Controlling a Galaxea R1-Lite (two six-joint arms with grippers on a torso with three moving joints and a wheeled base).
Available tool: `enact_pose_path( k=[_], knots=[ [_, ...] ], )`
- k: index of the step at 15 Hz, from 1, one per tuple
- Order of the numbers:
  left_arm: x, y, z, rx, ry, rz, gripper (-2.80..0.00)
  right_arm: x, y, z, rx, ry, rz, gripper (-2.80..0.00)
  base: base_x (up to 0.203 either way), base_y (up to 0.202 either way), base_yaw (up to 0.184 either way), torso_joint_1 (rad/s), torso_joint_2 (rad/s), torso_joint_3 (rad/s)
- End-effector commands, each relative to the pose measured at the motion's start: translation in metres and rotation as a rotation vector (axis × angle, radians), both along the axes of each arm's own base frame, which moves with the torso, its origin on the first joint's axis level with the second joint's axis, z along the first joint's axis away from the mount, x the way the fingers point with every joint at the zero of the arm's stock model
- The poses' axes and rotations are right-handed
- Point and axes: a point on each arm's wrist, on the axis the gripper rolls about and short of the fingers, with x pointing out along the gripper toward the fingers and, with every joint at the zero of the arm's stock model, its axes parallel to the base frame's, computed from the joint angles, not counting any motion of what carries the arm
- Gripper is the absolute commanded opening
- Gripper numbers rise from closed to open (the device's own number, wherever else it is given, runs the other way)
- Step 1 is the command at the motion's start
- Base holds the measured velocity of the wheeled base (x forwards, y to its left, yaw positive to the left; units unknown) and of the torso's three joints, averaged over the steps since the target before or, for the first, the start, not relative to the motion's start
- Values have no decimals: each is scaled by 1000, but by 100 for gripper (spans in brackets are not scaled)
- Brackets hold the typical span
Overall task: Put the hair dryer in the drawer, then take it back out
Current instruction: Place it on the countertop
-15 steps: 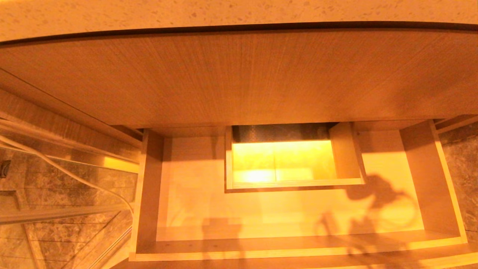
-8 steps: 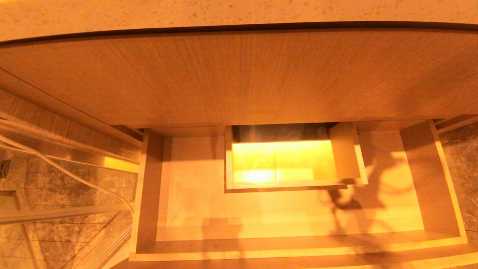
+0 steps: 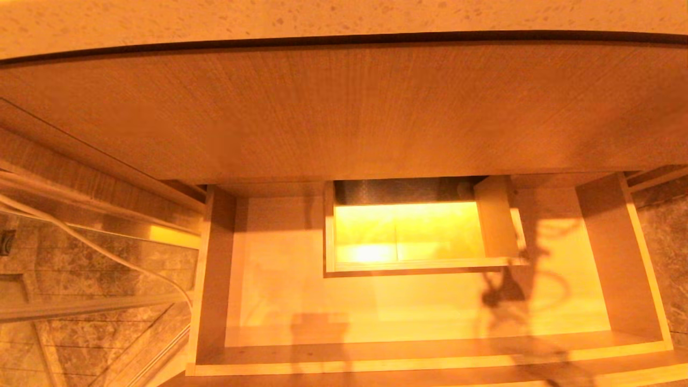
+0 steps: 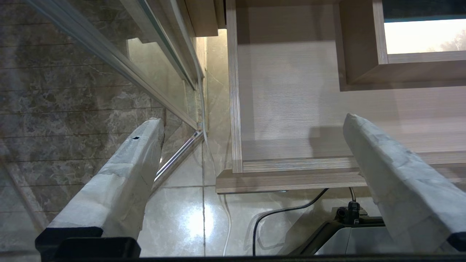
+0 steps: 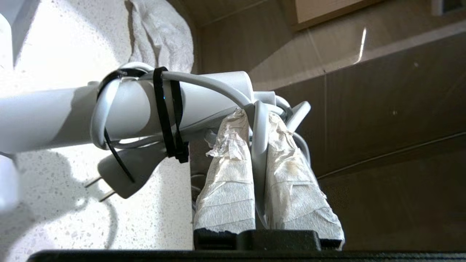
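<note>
Left of the open drawer (image 3: 279,301), the left gripper (image 4: 251,174) hangs idle, jaws spread wide.
The right gripper (image 5: 260,145) is clamped on the cord of the hair dryer (image 5: 120,109), seemingly above the drawer's right side, judging by shadows; placing is in hand, and lowering it inside comes next.

Hair dryer (image 5: 72,112): we see a white handle, its cord tied round it and clamped between wrapped fingers (image 5: 225,182).
Drawer (image 3: 215,355): pulled open, pale interior.
</note>
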Motion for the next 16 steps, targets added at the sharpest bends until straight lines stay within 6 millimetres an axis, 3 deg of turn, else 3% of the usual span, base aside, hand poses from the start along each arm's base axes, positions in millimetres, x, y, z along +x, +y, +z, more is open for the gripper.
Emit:
enact_pose_path(
  k=[1, 7, 10, 11, 16],
  knots=[
    [0, 0, 0, 0, 0, 0, 0, 13, -5, 1, 7, 33, 1, -280, 0, 0, 0, 0, 0, 0],
    [0, 0, 0, 0, 0, 0, 0, 65, -21, -7, 91, 212, 44, -280, 0, 0, 0, 0, 0, 0],
    [0, 0, 0, 0, 0, 0, 0, 86, -28, -6, 87, 217, 38, -280, 0, 0, 0, 0, 0, 0],
    [0, 0, 0, 0, 0, 0, 0, 91, -29, -6, 80, 219, 33, 0, 0, 0, 0, 0, 0, 0],
    [0, 0, 0, 0, 0, 0, 0, 96, -30, -12, 88, 247, 41, 0, 0, 0, 0, 0, 0, 0]
  ],
)
